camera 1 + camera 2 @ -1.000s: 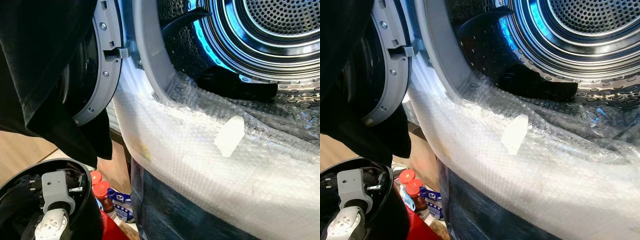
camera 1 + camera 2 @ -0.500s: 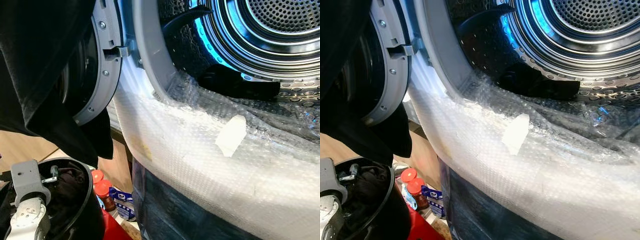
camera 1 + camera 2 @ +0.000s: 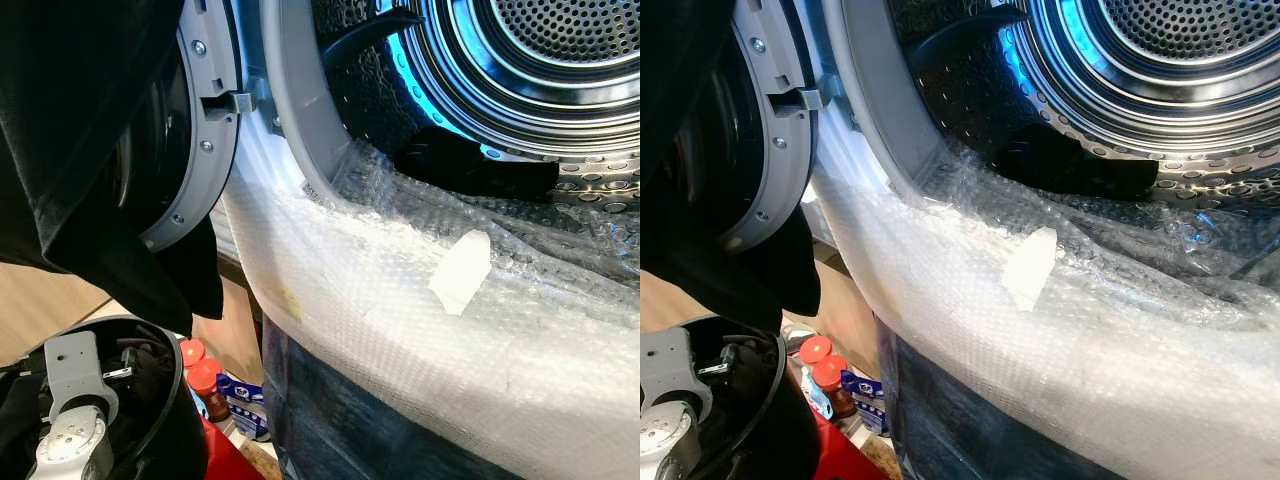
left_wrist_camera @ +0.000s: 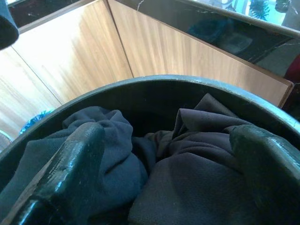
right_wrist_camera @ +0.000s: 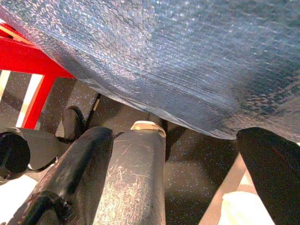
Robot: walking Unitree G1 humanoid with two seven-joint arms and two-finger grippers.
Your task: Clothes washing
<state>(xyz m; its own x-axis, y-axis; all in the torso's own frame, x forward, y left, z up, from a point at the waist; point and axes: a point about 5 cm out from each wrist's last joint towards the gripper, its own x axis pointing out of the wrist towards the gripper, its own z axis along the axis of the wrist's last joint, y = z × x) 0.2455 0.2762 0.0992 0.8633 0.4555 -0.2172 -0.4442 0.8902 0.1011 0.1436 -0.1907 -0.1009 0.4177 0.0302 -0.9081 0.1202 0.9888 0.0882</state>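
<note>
The left arm (image 3: 70,420) has shifted slightly right, still over the near basket (image 4: 154,86) since half a second ago; left gripper (image 4: 164,154) spread wide above dark clothes (image 4: 187,178), gripping nothing. Right gripper (image 5: 187,168) hangs spread, empty. Beyond, the bubble-wrapped rim (image 3: 400,300) and drum (image 3: 540,70) stand open.

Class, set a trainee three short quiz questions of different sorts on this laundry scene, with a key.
1. True or false: the washing machine door is shut.
2. Where is the left gripper? A) inside the drum B) over the dark clothes in the black basket C) on the bubble wrap
3. Fill in: the caps of the bottles beside the basket are ____.

Key: 1 false; 2 B; 3 red.
</note>
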